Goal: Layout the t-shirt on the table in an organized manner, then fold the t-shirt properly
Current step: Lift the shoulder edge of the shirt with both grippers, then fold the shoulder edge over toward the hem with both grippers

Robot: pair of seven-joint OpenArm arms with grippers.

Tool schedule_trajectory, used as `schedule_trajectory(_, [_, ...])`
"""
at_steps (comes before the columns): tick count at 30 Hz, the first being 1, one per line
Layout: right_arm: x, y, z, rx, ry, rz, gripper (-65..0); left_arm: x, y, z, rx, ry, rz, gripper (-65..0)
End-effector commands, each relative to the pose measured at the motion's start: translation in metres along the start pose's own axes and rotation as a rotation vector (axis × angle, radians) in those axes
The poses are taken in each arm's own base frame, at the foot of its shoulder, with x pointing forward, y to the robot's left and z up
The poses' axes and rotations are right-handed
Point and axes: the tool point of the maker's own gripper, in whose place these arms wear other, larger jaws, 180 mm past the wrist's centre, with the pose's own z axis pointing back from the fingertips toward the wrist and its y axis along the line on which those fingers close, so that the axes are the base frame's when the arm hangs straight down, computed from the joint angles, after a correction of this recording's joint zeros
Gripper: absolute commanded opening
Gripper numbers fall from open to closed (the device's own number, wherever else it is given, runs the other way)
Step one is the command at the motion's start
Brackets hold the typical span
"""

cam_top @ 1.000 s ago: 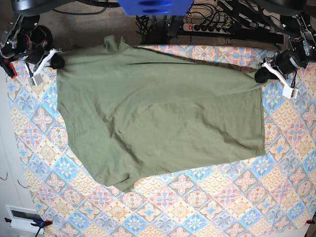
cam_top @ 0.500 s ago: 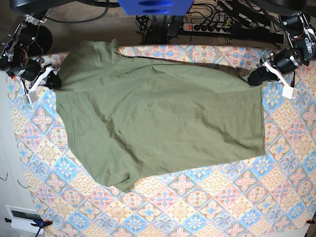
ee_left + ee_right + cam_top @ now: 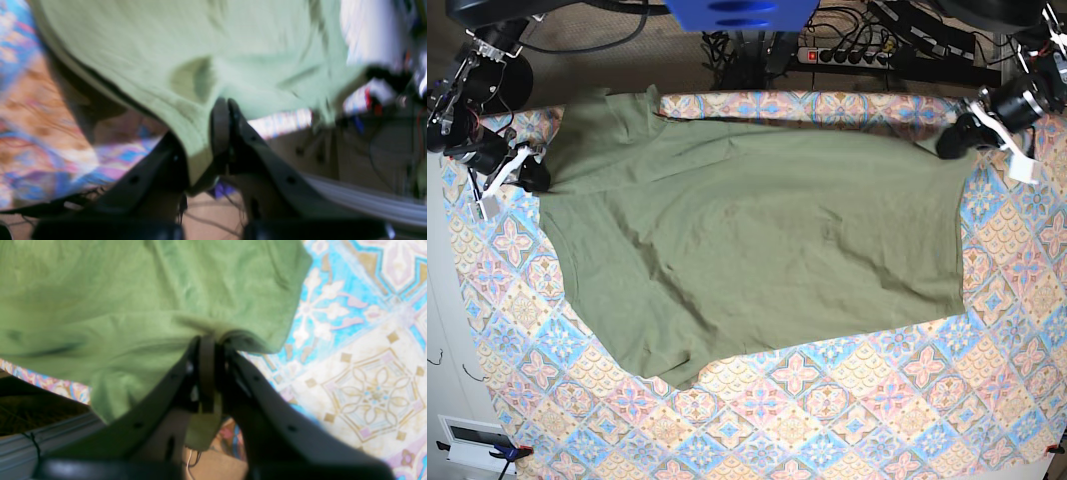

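The olive-green t-shirt (image 3: 757, 240) lies spread over the table (image 3: 877, 420), and its far edge is stretched between my two grippers. My left gripper (image 3: 954, 140) is shut on the shirt's far right corner. The left wrist view shows the fabric (image 3: 186, 66) pinched between the closed fingers of that gripper (image 3: 223, 106). My right gripper (image 3: 532, 175) is shut on the shirt's left edge, below a sleeve (image 3: 612, 110) that points to the back. In the right wrist view, green cloth (image 3: 116, 306) bunches at the closed tips of that gripper (image 3: 210, 340).
A power strip (image 3: 847, 55) and cables lie behind the table's far edge. A blue mount (image 3: 742, 12) hangs at the top centre. A white box (image 3: 472, 440) sits off the table's front left corner.
My right gripper has drawn the shirt's left corner forward and outward. My left gripper has shifted slightly back. The far edge now lies flatter and the sleeve has slid left.
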Motion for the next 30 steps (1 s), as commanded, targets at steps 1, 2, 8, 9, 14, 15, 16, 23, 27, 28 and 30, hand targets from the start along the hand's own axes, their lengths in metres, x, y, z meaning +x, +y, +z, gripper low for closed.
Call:
schedule_trajectory(1, [0.016, -0.003, 0.007, -0.008, -0.047, 0.027, -63.9, 0.018, 0.006, 0.002, 0.004, -0.055, 0.0, -65.0])
schedule_trajectory(2, [0.018, -0.003, 0.007, -0.008, -0.052, 0.028, -63.9, 0.022, 0.014, 0.002, 0.01, -0.075, 0.025, -65.0])
schedule_trajectory(8, [0.034, -0.01, 0.003, -0.026, -0.075, 0.026, -63.9, 0.025, 0.064, -0.005, 0.026, -0.138, 0.224, -65.0])
schedule_trajectory(9, [0.036, -0.012, 0.002, -0.032, -0.075, 0.027, -63.9, 0.025, 0.067, -0.007, 0.031, -0.14, 0.233, -65.0])
schedule_trajectory(14, [0.052, -0.013, 0.002, -0.043, -0.103, 0.044, -63.9, 0.022, 0.069, -0.02, 0.045, -0.144, 0.251, -65.0])
schedule_trajectory(15, [0.057, -0.013, 0.002, -0.042, -0.113, 0.046, -63.9, 0.021, 0.068, -0.024, 0.04, -0.149, 0.259, -65.0])
schedule_trajectory(16, [0.06, -0.013, 0.001, -0.04, -0.122, 0.045, -63.9, 0.021, 0.065, -0.029, 0.031, -0.158, 0.266, -65.0])
schedule_trajectory(23, [0.07, -0.022, -0.013, -0.005, -0.142, -0.03, -63.9, 0.035, 0.059, -0.049, 0.028, -0.191, 0.26, -65.0])
schedule_trajectory(27, [0.083, -0.023, -0.014, 0.006, -0.169, -0.036, -63.9, 0.033, 0.05, -0.063, 0.008, -0.173, 0.256, -65.0])
schedule_trajectory(28, [0.084, -0.023, -0.013, 0.006, -0.174, -0.037, -63.9, 0.031, 0.045, -0.069, -0.007, -0.153, 0.246, -65.0])
schedule_trajectory(30, [0.082, -0.031, -0.005, -0.015, -0.191, -0.061, -63.9, 0.02, 0.038, -0.072, -0.015, -0.111, 0.23, -65.0])
